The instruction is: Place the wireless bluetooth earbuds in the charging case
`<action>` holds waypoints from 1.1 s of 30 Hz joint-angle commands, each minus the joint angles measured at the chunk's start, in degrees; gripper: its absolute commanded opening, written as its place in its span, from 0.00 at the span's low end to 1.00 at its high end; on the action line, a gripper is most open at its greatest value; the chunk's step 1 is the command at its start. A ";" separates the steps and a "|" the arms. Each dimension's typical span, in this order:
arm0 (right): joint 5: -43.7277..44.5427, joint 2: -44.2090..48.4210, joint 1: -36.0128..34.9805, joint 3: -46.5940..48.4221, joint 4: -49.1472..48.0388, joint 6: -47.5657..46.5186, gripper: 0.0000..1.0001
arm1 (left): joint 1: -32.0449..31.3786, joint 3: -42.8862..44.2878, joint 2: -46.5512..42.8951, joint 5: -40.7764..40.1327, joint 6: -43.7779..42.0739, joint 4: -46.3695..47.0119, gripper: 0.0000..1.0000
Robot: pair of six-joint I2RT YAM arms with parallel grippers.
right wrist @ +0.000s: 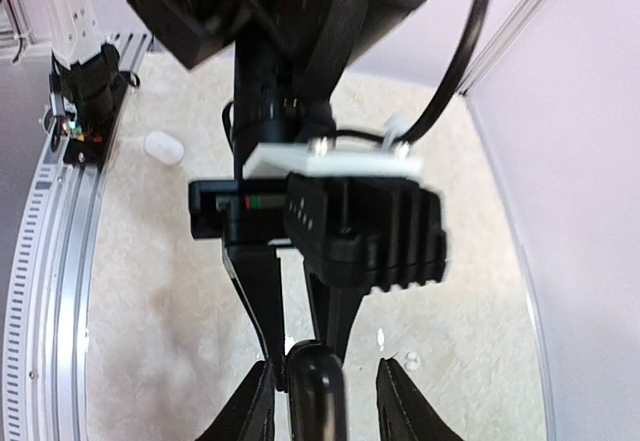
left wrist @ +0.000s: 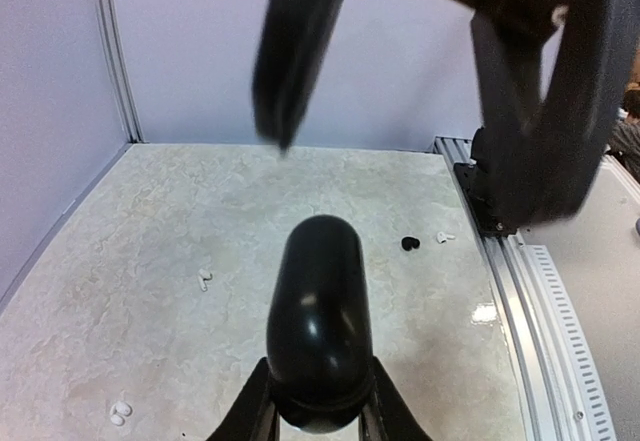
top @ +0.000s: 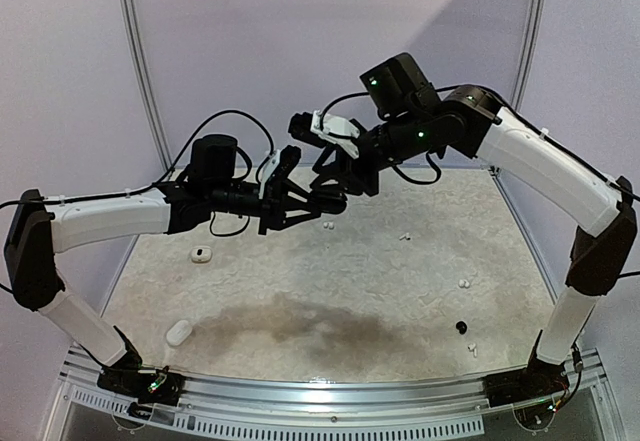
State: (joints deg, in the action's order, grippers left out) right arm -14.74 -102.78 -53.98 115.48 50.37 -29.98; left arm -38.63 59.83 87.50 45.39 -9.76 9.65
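Observation:
My left gripper [top: 322,204] is raised above the table and shut on a black oval charging case [left wrist: 318,331], closed and pointing forward. My right gripper [top: 338,189] meets it from the right; it is open, its jaws standing either side of the case's free end [right wrist: 318,396]. In the left wrist view its fingers [left wrist: 292,51] hang wide apart above the case. Loose earbuds lie on the table: white ones [top: 328,226], [top: 404,236], [top: 463,283], and a black one [top: 461,327] with a white one [top: 471,346] beside it.
Two white oval cases lie at the left, one [top: 201,254] further back and one [top: 179,332] near the front. The marbled table [top: 300,291] has a metal rail [top: 330,391] along its near edge and pale walls on the other sides.

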 commanded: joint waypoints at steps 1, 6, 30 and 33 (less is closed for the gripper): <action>-2.92 3.53 0.38 1.45 -3.23 1.56 0.36 | 0.31 -0.51 0.43 -0.05 0.68 1.07 0.00; -3.29 5.61 0.72 0.57 -5.68 3.91 0.36 | 0.31 -0.68 0.32 -0.21 0.83 1.07 0.00; 7.99 2.21 3.57 -12.57 -7.70 4.60 0.77 | -0.28 -1.50 -2.16 2.37 -6.29 -0.01 0.00; 8.41 2.14 4.61 -12.48 -8.49 5.47 0.76 | -0.39 -1.24 -2.01 2.63 -7.67 -0.36 0.00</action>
State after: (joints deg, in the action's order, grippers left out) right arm -9.04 -99.39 -51.31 103.50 44.29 -25.74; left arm -38.63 59.07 86.70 45.91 -14.52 9.93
